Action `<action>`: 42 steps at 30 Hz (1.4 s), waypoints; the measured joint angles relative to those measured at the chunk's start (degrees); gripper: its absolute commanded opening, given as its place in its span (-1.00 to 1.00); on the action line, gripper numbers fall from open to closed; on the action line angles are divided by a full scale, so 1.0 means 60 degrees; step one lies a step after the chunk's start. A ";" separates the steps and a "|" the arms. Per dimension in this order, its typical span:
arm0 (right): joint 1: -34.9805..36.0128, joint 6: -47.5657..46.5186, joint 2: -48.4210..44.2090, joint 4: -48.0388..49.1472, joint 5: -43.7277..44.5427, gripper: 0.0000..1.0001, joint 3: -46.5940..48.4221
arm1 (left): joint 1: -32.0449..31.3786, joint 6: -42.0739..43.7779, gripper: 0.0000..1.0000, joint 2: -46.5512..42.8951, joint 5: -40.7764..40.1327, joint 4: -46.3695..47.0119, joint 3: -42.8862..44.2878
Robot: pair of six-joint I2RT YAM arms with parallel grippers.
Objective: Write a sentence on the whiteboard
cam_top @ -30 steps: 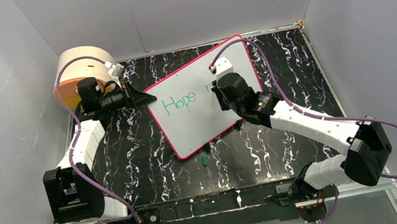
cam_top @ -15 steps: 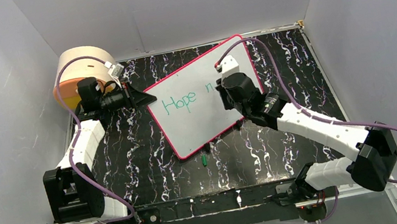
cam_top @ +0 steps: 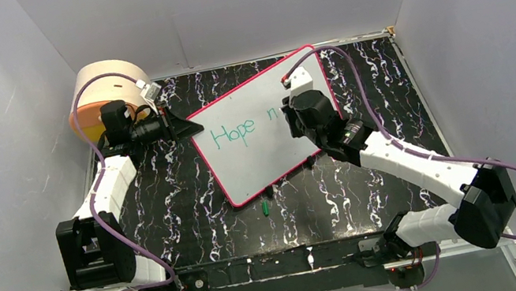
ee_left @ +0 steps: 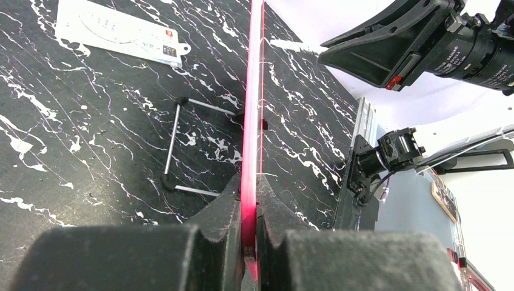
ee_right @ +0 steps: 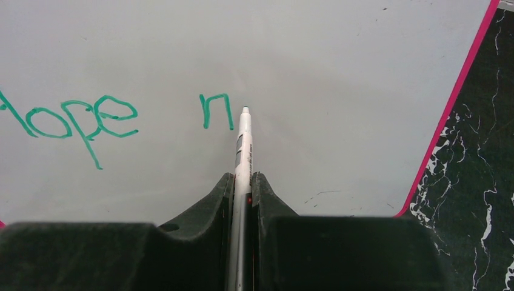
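- i am looking down on a black, white-veined desk (cam_top: 193, 205) with both arms reaching toward its far half.
- the whiteboard (cam_top: 256, 154), white with a thin pink-red rim, sits around the middle of the desk. it is turned at an angle, so one rounded corner lies close to the far edge.
- the left gripper (ee_left: 250, 200) is clamped onto the board's left rim. in its wrist view the pink edge runs straight up between the two closed black fingers.
- in that same view a thin wire stand (ee_left: 176, 145) lies on the desk just left of the rim, one end meeting the board.
- the right gripper (ee_right: 242, 182) hovers over the board's right half, its jaws narrow and pinching a slim white pen (ee_right: 243, 142).
- the pen points away from the wrist, its tip just right of the last written letter. i cannot tell whether the tip touches the surface.
- the sentence (ee_right: 91, 118) is in teal-green handwriting across the middle of the board. it reads "hope", a gap, then a lone "n".
- a small green pen cap (cam_top: 266, 208) lies on the desk just off the board's near corner.
- a large round beige roll (cam_top: 103, 81) stands at the far left corner of the desk, with the left arm's small white wrist camera (cam_top: 149, 91) beside it.
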 measured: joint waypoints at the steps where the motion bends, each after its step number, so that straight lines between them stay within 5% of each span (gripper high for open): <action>1: 0.0000 0.0000 0.0033 0.0011 -0.0047 -1.00 0.0000 | 0.0000 0.0000 -1.00 0.0000 0.0000 -0.0004 0.0000; 42: -0.0321 -0.0113 0.0361 0.0310 0.0033 -1.00 -0.0036 | -0.0015 0.0007 -1.00 0.0025 -0.0040 -0.0033 0.0022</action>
